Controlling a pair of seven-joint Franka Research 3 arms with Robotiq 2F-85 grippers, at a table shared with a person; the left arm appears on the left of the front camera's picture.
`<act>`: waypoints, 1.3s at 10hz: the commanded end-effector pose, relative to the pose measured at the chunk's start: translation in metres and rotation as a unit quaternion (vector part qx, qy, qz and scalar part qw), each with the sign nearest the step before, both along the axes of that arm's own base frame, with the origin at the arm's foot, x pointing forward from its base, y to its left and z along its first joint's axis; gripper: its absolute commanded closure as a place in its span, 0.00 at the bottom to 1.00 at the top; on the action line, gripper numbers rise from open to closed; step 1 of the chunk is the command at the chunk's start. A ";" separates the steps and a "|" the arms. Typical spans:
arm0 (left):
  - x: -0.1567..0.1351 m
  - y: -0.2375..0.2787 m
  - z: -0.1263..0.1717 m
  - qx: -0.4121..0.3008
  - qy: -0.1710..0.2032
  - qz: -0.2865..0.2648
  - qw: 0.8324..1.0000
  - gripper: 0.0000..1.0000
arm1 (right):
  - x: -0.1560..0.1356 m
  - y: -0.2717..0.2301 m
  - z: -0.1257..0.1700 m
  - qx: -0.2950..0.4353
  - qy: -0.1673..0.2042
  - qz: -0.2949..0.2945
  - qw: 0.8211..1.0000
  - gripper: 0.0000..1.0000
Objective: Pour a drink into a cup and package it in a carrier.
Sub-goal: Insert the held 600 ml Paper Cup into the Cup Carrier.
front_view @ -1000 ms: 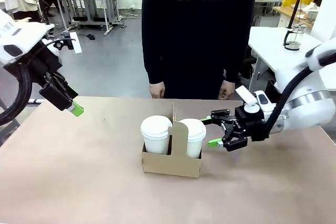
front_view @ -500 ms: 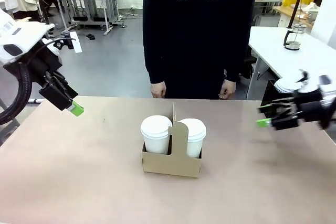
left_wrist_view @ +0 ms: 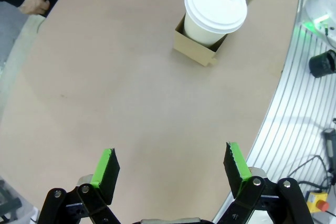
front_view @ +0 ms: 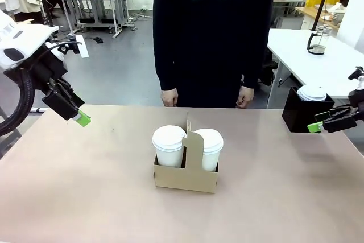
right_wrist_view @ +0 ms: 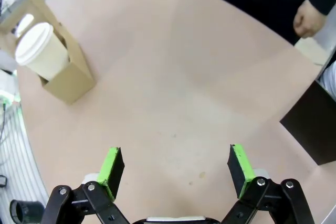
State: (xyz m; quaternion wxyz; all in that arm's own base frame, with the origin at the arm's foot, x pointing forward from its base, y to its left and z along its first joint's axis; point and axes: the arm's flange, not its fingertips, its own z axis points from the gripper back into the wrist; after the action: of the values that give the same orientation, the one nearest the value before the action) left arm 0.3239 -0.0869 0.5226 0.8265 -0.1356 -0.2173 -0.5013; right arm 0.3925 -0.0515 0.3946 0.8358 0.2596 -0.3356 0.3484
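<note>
Front view: the low brown cardboard carrier [front_view: 185,176] with its upright centre handle sits near the middle of the light brown bench [front_view: 85,197], and two tall white tapered paper cups stand in its slots, one on each side of the handle: the left cup [front_view: 169,146] and the right cup [front_view: 209,149]. Both wear white plastic lids. Judged from this, the pouring and the packaging look finished; little seems left beyond a handover to the person in the black sweatshirt [front_view: 216,32], who stands at 12 o'clock from the carrier with hands hanging at the bench's far edge.

The left gripper [left_wrist_view: 170,163] hangs above the bench well apart from the carrier, at about 9 o'clock from it, its green pads spread wide and empty. The right gripper [right_wrist_view: 174,163] is well off at 3 o'clock, likewise wide and holding nothing, near a black cube-shaped box [front_view: 298,116] topped by another white lid.

The cups look upright and seated snugly; the carrier's walls appear square and undamaged. No liquid is visible through the lids.
</note>
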 end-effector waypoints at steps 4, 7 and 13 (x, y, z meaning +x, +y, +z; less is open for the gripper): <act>0.000 0.002 0.000 -0.002 -0.001 -0.005 1.000 0.00 | 0.000 -0.003 0.001 -0.007 -0.002 -0.005 1.000 0.00; 0.000 0.002 0.000 -0.002 -0.001 -0.005 1.000 0.00 | 0.000 -0.003 0.001 -0.007 -0.002 -0.005 1.000 0.00; 0.000 0.002 0.000 -0.002 -0.001 -0.005 1.000 0.00 | 0.000 -0.003 0.001 -0.007 -0.002 -0.005 1.000 0.00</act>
State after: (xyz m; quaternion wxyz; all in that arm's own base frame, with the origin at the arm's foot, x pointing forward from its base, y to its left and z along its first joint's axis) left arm 0.3239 -0.0869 0.5226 0.8265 -0.1356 -0.2173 -0.5013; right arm 0.3927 -0.0530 0.3948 0.8366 0.2570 -0.3373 0.3468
